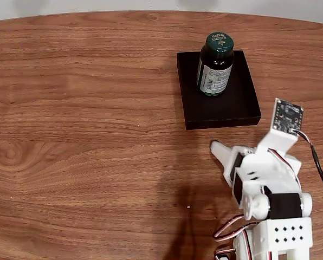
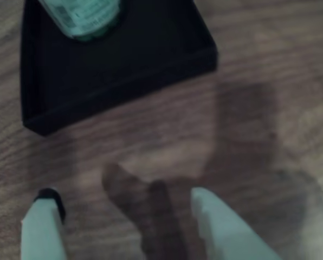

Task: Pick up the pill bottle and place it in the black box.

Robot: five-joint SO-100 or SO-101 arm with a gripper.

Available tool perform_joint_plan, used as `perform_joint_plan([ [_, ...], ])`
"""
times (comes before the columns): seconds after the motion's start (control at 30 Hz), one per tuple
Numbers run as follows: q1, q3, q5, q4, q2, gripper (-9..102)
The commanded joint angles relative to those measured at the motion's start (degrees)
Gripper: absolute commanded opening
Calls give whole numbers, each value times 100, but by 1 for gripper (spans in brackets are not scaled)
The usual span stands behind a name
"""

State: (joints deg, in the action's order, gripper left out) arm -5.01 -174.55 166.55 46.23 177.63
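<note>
Fixed view: small dark green cylindrical pill bottle (image 1: 215, 64) with green screw cap and pale paper label, upright inside shallow matte black rectangular box (image 1: 218, 111), toward the far wall of it, base on the box floor. Position consistent with a completed placement: bottle free-standing, untouched, label facing the camera. Box flat on brown wood-grain surface (image 1: 85, 124), near the far edge, open floor spare on the near side of the bottle.

White two-finger gripper (image 1: 221, 154) of the white printed arm (image 1: 270, 195) well above the surface, just beside the near wall of the box, well clear of the bottle; nothing between the jaws. Small circuit board with camera (image 1: 288, 116) on the wrist, angled toward the box, hence the wrist framing below.

Wrist view: pale gripper fingertips (image 2: 42, 227) at the bottom edge, parted with a moderate gap, bare wood and shadow between them, empty. Near corner and wall of the black box (image 2: 123, 81) ahead; lower part of the bottle label (image 2: 85, 19) at the top edge, inside the walls. Image soft, fine print illegible.

Judged stage: bottle delivered, gripper released and clear; task apparently complete, only a retreat to rest plausibly remaining.
</note>
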Motion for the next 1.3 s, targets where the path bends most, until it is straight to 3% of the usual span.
perform_joint_plan([
  [0.0,-114,97,-158,765,404,23],
  [0.5,-53,97,-492,2206,1011,16],
  [0.97,-70,97,-826,3015,1248,7],
  [1.27,-53,97,-88,3568,1266,5],
])
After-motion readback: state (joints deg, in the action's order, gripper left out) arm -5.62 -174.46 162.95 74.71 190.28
